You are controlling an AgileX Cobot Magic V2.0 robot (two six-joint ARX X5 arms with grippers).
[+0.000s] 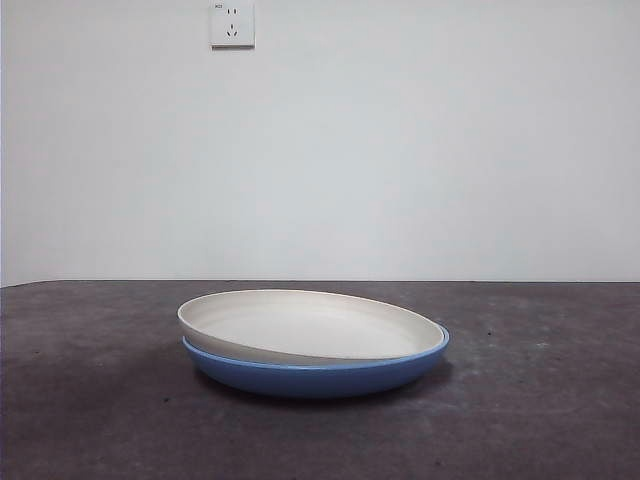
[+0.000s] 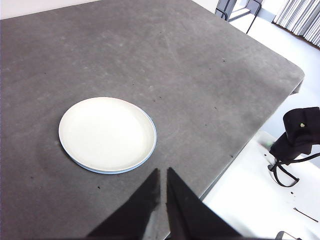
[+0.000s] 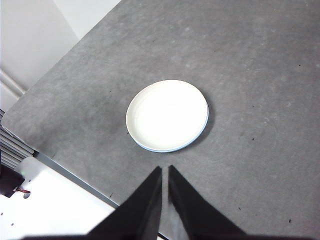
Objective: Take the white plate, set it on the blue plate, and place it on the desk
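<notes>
Plates sat stacked, white plate (image 1: 310,326) tilted on blue plate (image 1: 320,374), well ahead of both pressed-together end effectors, left (image 2: 162,172) and right (image 3: 164,170), neither clearly nearer.

The desk (image 1: 560,400) is a broad, dark grey, faintly mottled slab filling the lower part of the frame. Only the blue plate (image 1: 320,375) sits directly on it, just left of centre, its rim showing as a thin band beneath what it carries.

No readable text; tiny mark on the wall socket (image 1: 232,24) is illegible
</notes>
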